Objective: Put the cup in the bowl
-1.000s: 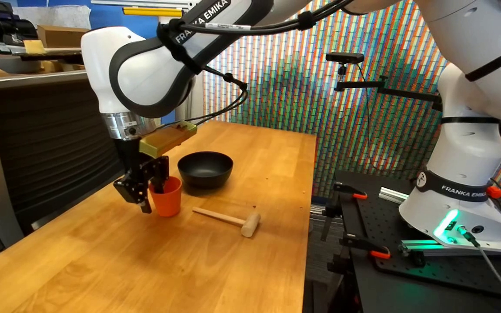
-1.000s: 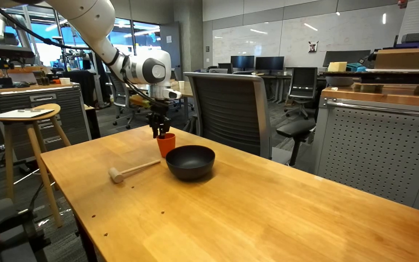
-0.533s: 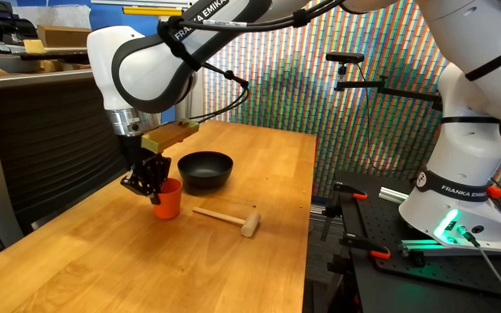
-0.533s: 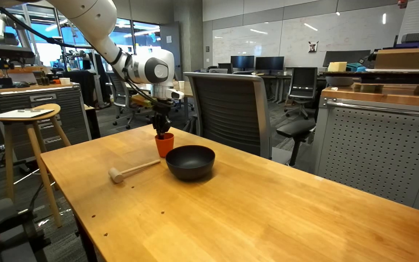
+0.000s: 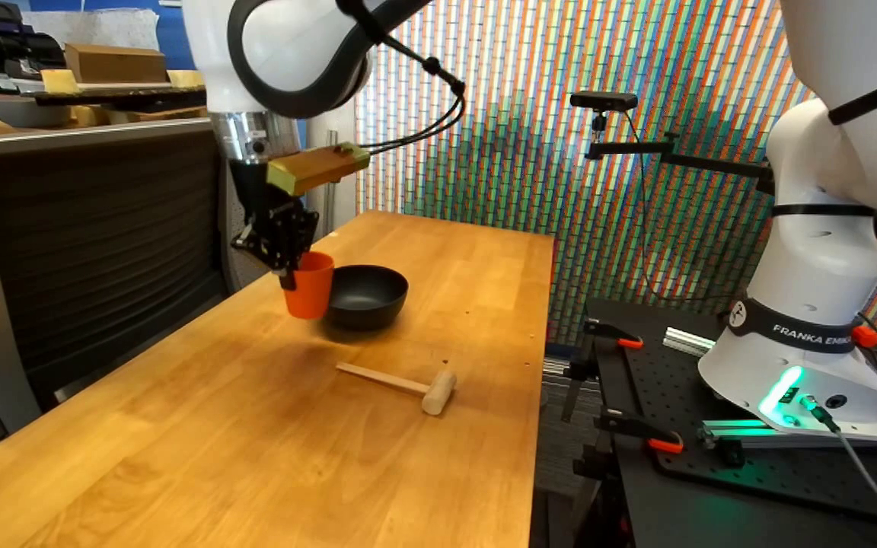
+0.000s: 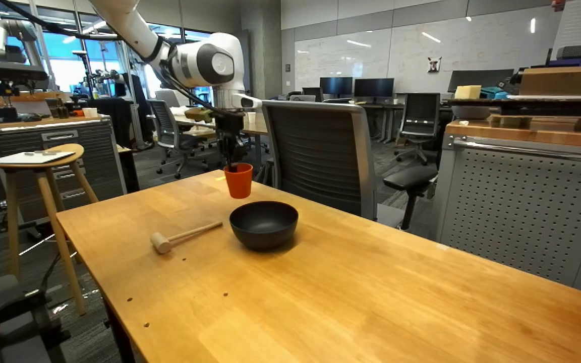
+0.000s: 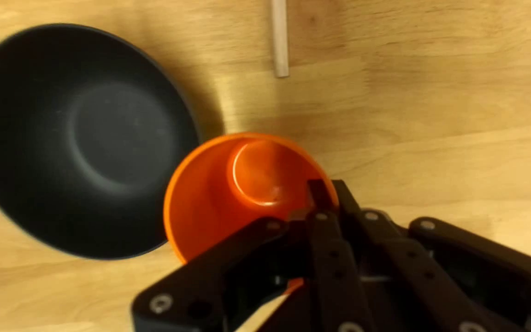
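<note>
The orange-red cup (image 5: 310, 293) hangs upright in the air, a little above the table; it also shows in an exterior view (image 6: 239, 182) and the wrist view (image 7: 205, 207). My gripper (image 5: 289, 275) is shut on the cup's wall, with one finger inside the cup and one outside. In the wrist view the gripper (image 7: 334, 191) pinches the rim on the right. The black bowl (image 5: 370, 304) stands on the table beside the cup; it also shows in an exterior view (image 6: 264, 229). In the wrist view the empty bowl (image 7: 26, 138) lies left of the cup, its near edge partly hidden.
A wooden mallet (image 5: 393, 380) lies on the table (image 5: 317, 457) near the bowl. Its handle end (image 7: 280, 46) shows in the wrist view. An office chair (image 6: 315, 151) stands close against the far table edge in an exterior view.
My gripper has come down onto the cup's rim, shut on it, and lifted it off the table. The cup has moved up and nearer the bowl. The bowl and mallet have not moved.
</note>
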